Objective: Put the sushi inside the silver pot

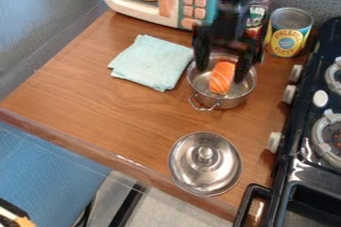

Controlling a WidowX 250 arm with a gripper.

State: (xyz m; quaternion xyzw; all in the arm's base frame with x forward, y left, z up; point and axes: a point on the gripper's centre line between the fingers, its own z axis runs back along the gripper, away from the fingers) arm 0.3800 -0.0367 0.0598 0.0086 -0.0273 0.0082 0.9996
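Lid [205, 163]: lying knob up, on the near side of the pot and well apart from it.
Stove [313, 172]: standing to the right of the pot, its knobs facing it.
Silver pot [230, 102]: sitting upright and uncovered on the wooden counter [120, 114], one handle pointing nearward.
Sushi [222, 77]: resting inside the pot, within the rim. The placing step is looking all but finished.
Gripper [224, 60]: hanging over the far part of the pot. Jaws are standing apart, one each side of the sushi's far end, and seem to be gripping nothing. The next move is calling for a straight lift, keeping the spread wide so that neither side is catching the rim or dragging the sushi.
Cloth [152, 62]: lying folded, just left of the pot.
Yellow-labelled can [289, 32]: standing beyond the pot, to its right.
Toy microwave [143, 16]: standing beyond the pot, to its left.
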